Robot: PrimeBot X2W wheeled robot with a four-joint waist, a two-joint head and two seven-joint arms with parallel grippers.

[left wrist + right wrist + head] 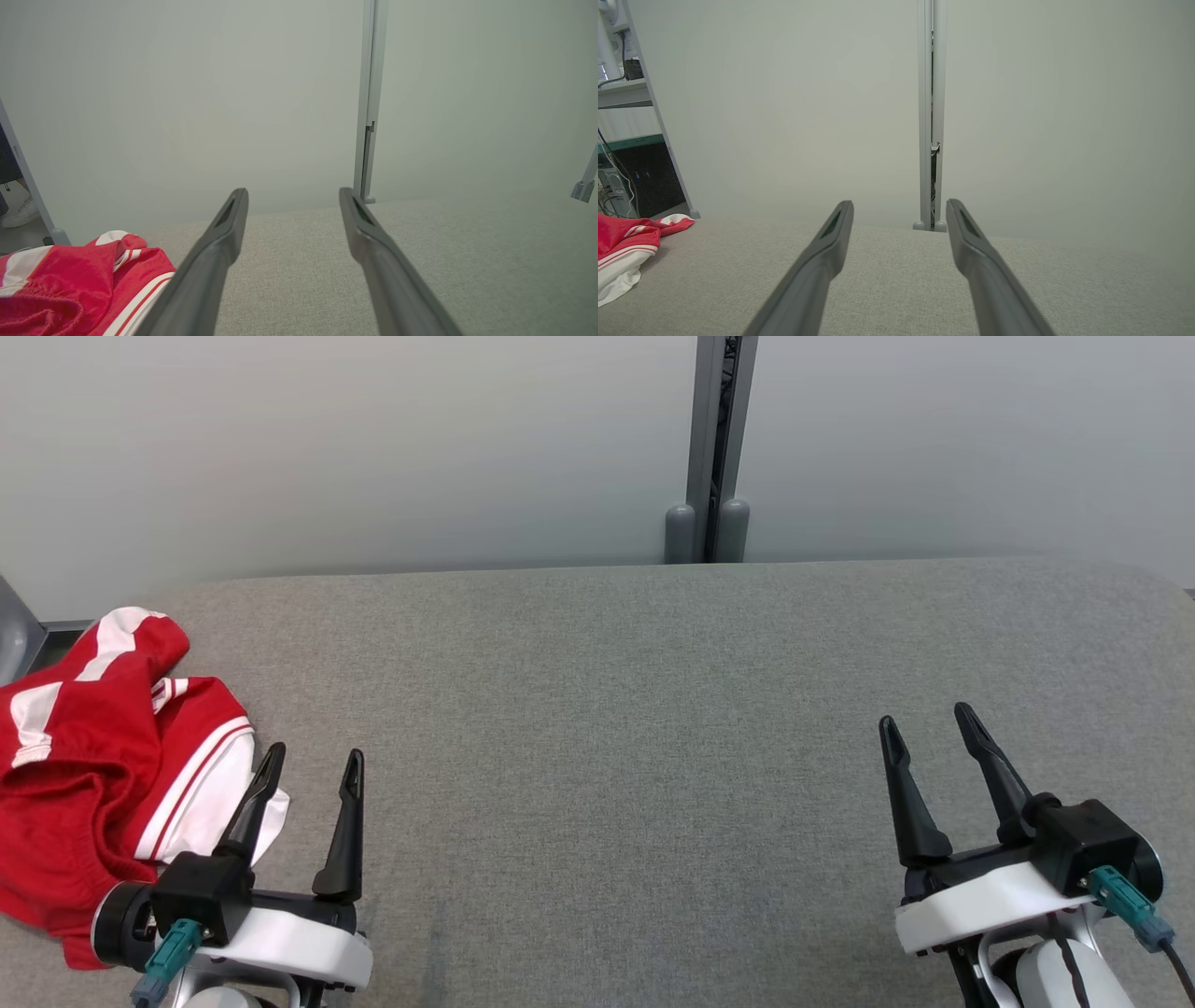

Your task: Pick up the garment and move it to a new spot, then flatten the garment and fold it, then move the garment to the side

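Observation:
The garment (103, 756) is red with white stripes and a white panel, lying crumpled at the left edge of the grey table (616, 728). My left gripper (313, 761) stands open just to its right, one finger overlapping the white hem, nothing between the fingers. In the left wrist view the garment (79, 284) sits at the lower left, beside my left gripper (292, 198). My right gripper (929, 723) is open over the bare right side of the table, far from the cloth. The right wrist view shows the garment (626, 247) at the far left and my right gripper (899, 207).
A pale wall panel with a grey vertical post (714, 448) stands right behind the table's far edge. Past the table's left end are a shelf frame and cables (616, 140). A shoe (18, 214) shows on the floor at far left.

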